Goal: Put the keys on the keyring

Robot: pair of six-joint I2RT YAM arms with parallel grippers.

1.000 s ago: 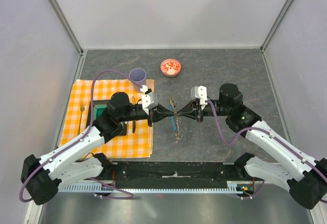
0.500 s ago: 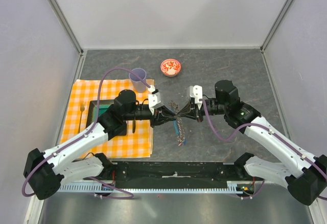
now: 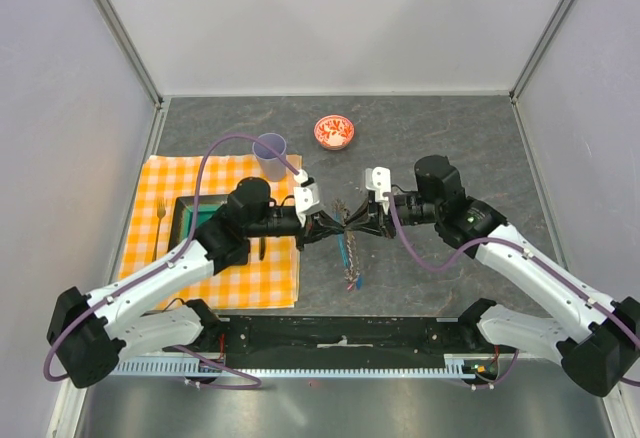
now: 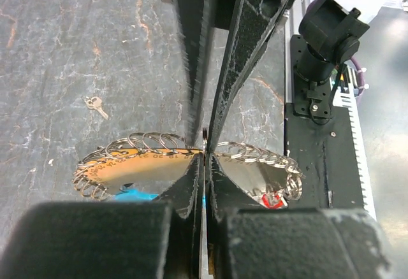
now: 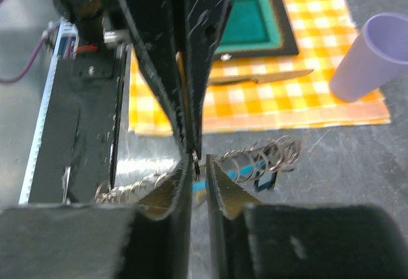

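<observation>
Just right of the orange-and-white checked cloth, the left pincer and right pincer meet tip to tip. The left pincer is closed, its fingers pinching a thin bit of the grey metal wire keyring, whose silvery loops fan out either side of the tips. The right pincer's fingers stand a sliver apart at the same spot; whether they grip the wire cannot be told. From above, the keyring is only a thin blurred strand running from the tips toward the near edge, hanging or lying, unclear which. Its light-blue plastic piece is mostly hidden behind the left fingers. Of the small silvery keys little shows beyond a red tag there and a black tag. One small loose key lies alone on the dark stone-patterned surface, beyond the keyring from the cloth.
</observation>
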